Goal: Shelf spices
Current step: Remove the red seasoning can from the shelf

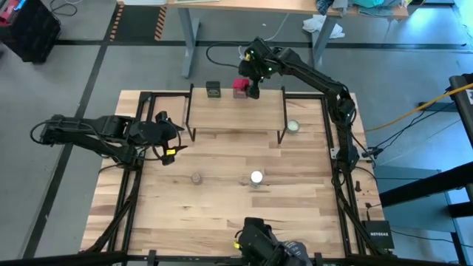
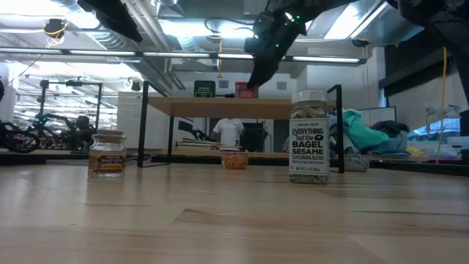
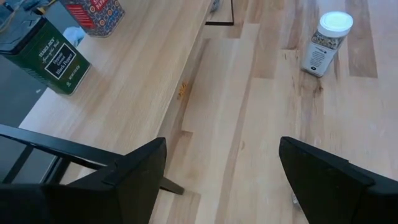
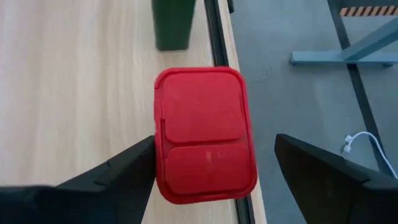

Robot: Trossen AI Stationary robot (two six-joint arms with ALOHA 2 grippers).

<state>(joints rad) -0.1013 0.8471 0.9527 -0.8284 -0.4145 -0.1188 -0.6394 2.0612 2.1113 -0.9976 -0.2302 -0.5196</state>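
Observation:
The red square box [image 4: 204, 134] stands on the shelf [image 1: 236, 111] at its far edge, beside the dark square tin [image 1: 213, 90]. My right gripper [image 4: 214, 155] is open above the shelf, with one finger on each side of the red box. My left gripper [image 3: 217, 168] is open and empty, over the table left of the shelf [image 1: 171, 140]. The tan-grey round jar [image 1: 196, 178] and the clear white-lidded jar [image 1: 256, 177] stand upright on the table in front of the shelf. My right gripper comes at the red box from above, its fingers astride the box's two opposite sides. One finger [image 4: 140, 155] lies right by the box's side [image 4: 159, 155]; I cannot tell whether it touches. The other finger stands clear. The box rests on the shelf.
A pale-topped round tub stands on the table right of the shelf. Black frame rails [image 1: 329, 148] run along the table's left and right edges. The shelf's thin black legs [image 1: 191, 125] stand at its corners.

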